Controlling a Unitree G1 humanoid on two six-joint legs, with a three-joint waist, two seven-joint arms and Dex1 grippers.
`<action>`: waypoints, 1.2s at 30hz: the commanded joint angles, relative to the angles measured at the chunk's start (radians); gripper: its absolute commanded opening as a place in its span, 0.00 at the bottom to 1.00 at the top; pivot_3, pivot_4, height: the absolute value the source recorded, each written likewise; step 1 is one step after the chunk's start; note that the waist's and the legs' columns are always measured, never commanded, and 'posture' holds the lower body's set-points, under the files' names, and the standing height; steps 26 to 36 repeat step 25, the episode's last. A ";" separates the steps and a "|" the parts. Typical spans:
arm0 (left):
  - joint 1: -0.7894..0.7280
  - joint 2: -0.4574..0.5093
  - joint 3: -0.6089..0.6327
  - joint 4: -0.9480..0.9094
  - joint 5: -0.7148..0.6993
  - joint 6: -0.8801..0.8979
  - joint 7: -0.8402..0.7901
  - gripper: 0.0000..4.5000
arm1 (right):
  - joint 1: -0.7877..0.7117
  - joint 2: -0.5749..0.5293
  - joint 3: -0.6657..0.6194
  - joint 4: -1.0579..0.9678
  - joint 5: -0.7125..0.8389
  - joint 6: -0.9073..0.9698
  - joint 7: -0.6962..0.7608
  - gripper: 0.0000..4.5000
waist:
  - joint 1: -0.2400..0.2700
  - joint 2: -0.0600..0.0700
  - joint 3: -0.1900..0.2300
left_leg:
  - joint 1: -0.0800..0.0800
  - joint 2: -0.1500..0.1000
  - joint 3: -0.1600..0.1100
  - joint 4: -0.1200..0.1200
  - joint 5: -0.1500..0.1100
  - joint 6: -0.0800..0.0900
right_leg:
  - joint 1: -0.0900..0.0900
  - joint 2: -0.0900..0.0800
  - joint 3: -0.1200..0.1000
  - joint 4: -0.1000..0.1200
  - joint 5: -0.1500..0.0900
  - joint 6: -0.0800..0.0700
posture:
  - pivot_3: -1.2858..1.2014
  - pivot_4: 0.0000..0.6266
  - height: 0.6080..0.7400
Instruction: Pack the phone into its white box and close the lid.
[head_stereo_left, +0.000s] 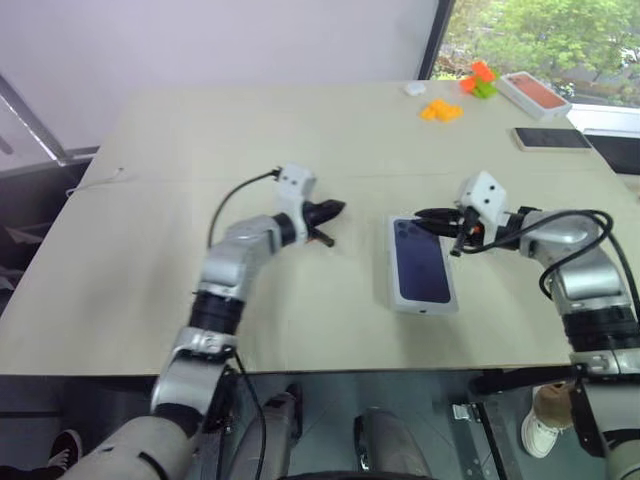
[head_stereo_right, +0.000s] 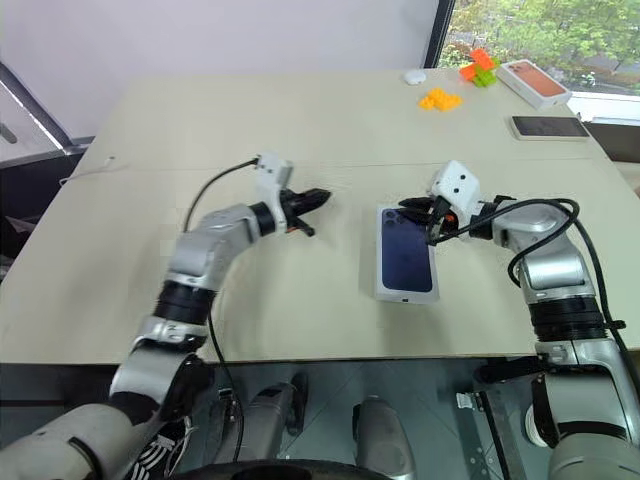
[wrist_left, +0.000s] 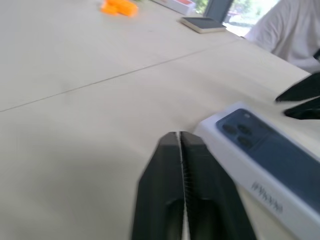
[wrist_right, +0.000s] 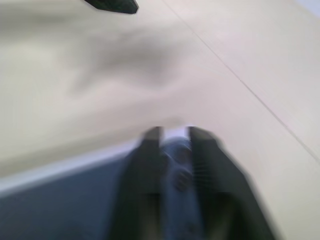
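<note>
Near the middle of the desk (head_stereo_left: 150, 150), toward its near edge, the white box (head_stereo_left: 421, 303) lies flat and closed, its lid printed with a phone's dark back, camera cluster at the far end.

Right gripper (head_stereo_left: 436, 222): fingers parted by a narrow gap, positioned at the far end of the box over the printed camera cluster. The right wrist view is blurred, so contact with the box cannot be confirmed; nothing appears to be clamped. The right forearm reaches in from the desk's right side, gripper pointing toward the left edge and tilted slightly downward.

Left gripper (head_stereo_left: 330, 214): fingers pressed together in the left wrist view, holding nothing, clear of the desk surface. It sits well apart from the white box, on the side toward the left edge, pointing roughly level toward the box.
</note>
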 joint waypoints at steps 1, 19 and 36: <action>0.049 0.098 0.077 -0.168 -0.074 0.057 -0.039 0.52 | -0.049 -0.033 -0.052 0.005 0.031 -0.045 0.049 0.66 | 0.002 0.000 0.000 | 0.000 0.000 0.000 0.000 0.000 0.000 | 0.000 0.000 0.000 0.000 0.000 0.000 | 0.52 0.24 1.00; 0.510 0.548 0.369 -0.284 -0.222 0.042 -0.280 0.99 | -0.043 -0.151 -0.057 0.158 0.002 -0.163 0.192 1.00 | 0.003 0.001 0.000 | -0.001 0.002 0.004 -0.013 0.000 -0.002 | -0.012 -0.002 0.007 -0.004 -0.001 -0.003 | 0.52 0.24 1.00; 0.585 0.600 0.439 -0.252 -0.225 0.000 -0.311 0.99 | -0.034 -0.165 -0.061 0.191 -0.011 -0.193 0.200 1.00 | 0.003 0.001 0.000 | -0.001 0.001 0.005 -0.012 -0.001 -0.004 | -0.012 -0.003 0.008 -0.005 -0.002 -0.008 | 0.52 0.24 1.00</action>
